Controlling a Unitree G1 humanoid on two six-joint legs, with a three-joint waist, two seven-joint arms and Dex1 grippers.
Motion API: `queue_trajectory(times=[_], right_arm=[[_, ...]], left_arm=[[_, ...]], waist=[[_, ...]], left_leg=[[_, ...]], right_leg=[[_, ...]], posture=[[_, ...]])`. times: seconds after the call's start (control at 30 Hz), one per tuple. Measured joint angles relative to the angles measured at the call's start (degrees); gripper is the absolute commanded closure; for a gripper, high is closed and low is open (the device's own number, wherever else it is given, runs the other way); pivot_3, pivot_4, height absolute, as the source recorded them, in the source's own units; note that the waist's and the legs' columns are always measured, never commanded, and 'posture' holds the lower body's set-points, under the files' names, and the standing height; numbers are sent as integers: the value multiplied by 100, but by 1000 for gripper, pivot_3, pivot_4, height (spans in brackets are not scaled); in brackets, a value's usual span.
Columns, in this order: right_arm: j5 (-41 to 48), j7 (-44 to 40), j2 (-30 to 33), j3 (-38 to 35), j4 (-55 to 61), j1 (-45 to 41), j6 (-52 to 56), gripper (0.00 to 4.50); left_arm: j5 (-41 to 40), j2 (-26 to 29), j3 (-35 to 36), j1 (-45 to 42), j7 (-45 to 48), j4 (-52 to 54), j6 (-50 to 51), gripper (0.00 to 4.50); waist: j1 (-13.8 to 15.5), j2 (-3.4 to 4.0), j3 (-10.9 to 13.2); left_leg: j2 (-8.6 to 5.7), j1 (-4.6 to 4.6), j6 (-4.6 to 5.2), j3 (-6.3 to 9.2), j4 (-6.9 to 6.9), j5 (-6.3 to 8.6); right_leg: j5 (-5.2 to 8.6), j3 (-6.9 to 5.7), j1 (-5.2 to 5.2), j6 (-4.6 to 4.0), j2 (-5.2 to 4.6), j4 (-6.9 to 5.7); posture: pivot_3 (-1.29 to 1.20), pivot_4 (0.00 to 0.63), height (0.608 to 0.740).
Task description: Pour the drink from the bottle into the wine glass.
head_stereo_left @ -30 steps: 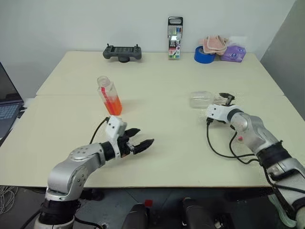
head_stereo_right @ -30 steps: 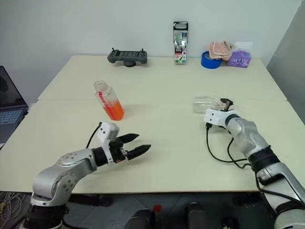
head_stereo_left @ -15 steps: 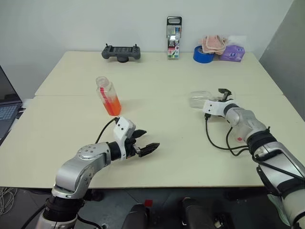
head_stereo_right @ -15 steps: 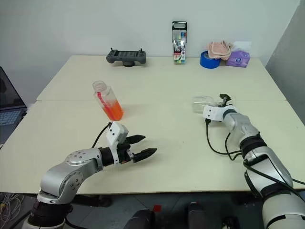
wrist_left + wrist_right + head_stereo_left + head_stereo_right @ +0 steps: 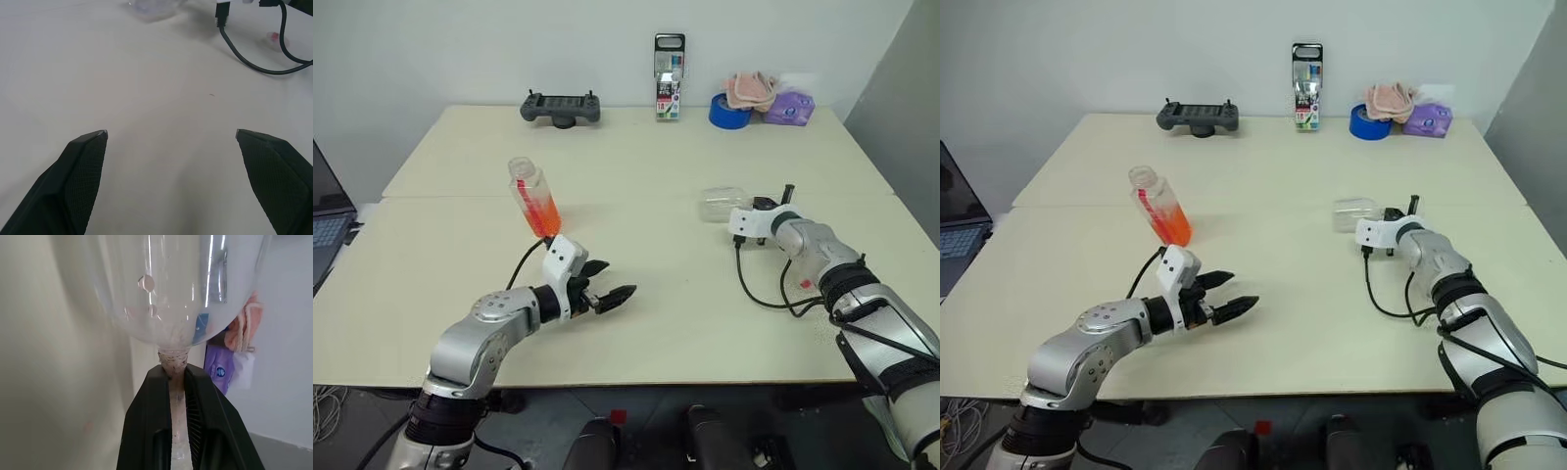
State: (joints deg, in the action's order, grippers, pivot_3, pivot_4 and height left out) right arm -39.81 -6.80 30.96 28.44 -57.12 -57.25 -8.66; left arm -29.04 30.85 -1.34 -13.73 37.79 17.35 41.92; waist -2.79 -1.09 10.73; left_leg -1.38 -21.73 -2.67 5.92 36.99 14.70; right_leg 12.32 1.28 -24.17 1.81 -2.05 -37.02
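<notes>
Right gripper [image 5: 177,382]: jaws squeezed tight on wine glass [image 5: 722,204] stem; glass lies sideways on bench [image 5: 656,176]. Left gripper [image 5: 613,292]: jaws wide apart, empty, above bench. Bottle [image 5: 534,197] with drink [image 5: 544,213] stands behind left gripper.

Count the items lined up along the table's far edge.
5: game controller leftmost, marker pack upright mid-edge, blue tape roll, pink cloth, then purple packet. Others may hide behind.

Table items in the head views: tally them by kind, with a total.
Drink containers: 2, the bottle and the wine glass, lying on its side
Game controller: 1
Marker pack: 1
Blue tape roll: 1
Pink cloth: 1
Purple tissue pack: 1
Total: 7
</notes>
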Motion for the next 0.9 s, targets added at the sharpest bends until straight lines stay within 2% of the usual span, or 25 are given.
queue_trajectory(times=[0.07, 0.17, 0.23, 0.3, 0.43, 0.57, 0.9], right_arm=[[197, -220, 10, -203, 575, 111, 89, 4395], [1198, -780, -236, -1118, 2180, 670, 833, 4395], [2262, -1037, -918, -2014, 3212, 1016, 1780, 4395], [3165, -1164, -1587, -2535, 3896, 1209, 2351, 4395], [4701, -1374, -2716, -3153, 4641, 1867, 2429, 4395], [4805, -1606, -2847, -2874, 4592, 2534, 2221, 4395], [4598, -1682, -3483, -1980, 4222, 2988, 1103, 4395]], left_arm=[[-13, 7, 90, 23, 17, 9, -5, 0], [-199, 239, 468, 526, 176, 246, -4, 0], [-622, 287, 910, 915, 383, 542, 3, 0], [-903, 315, 1223, 1037, 457, 838, -15, 0], [-1021, 487, 1731, 1480, 526, 1150, -226, 0], [-875, 486, 1945, 1672, 367, 1149, -502, 0], [-472, 292, 1834, 1527, -114, 1139, -1009, 0]], waist=[[-29, 0, 0], [-61, 1, 0], [-63, 1, 1], [-29, 2, 1], [39, 6, -1], [120, 7, 0], [81, 8, 0]], left_leg=[[3, 0, 0, 3, -1, 0], [13, 2, 1, 11, -5, 1], [25, -2, 1, 21, -5, 1], [23, -2, 1, 34, -3, 1], [16, 10, 1, 33, -2, 1], [6, -1, 1, 20, 3, 1], [24, 8, 0, 19, -5, 1]], right_leg=[[0, -2, -1, 0, 1, -1], [0, -7, -2, 0, 7, -9], [0, -17, -5, -1, 12, -9], [-2, -29, -3, -5, 13, -12], [-1, -29, 14, -10, 15, -1], [-1, -21, 6, -10, 5, 4], [0, -18, 3, -11, 27, -1]], posture=[[0, 150, 740], [0, 150, 740], [0, 150, 740], [0, 150, 740], [0, 150, 740], [0, 150, 740], [0, 150, 740]])
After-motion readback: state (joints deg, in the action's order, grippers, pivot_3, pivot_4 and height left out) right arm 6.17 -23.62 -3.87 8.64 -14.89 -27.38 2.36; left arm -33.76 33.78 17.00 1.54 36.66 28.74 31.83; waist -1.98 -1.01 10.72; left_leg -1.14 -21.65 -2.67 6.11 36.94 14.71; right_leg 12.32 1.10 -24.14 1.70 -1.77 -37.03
